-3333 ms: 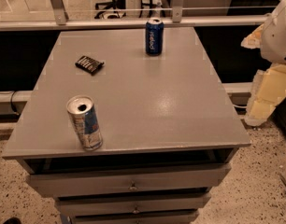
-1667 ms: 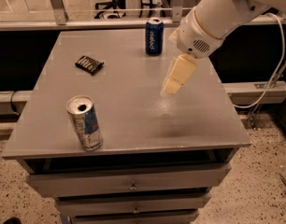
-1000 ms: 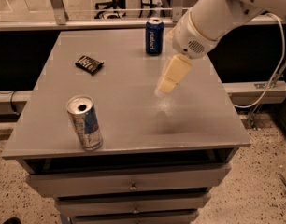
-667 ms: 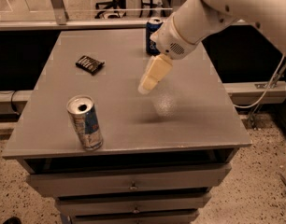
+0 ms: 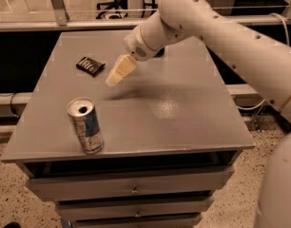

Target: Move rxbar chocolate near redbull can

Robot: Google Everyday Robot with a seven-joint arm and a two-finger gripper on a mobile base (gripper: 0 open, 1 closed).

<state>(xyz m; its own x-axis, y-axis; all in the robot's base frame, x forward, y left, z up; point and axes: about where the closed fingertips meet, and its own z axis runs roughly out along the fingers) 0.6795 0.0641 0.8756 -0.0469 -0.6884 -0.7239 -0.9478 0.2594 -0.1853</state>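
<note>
Camera view: your gripper point(image 5: 113, 79) hangs over the grey table point(image 5: 193, 118), just right of the rxbar chocolate point(image 5: 91, 65) lying flat at rear left. You cannot tell how far it is open. The redbull can point(image 5: 86, 126) stands upright front left, well apart.
</note>
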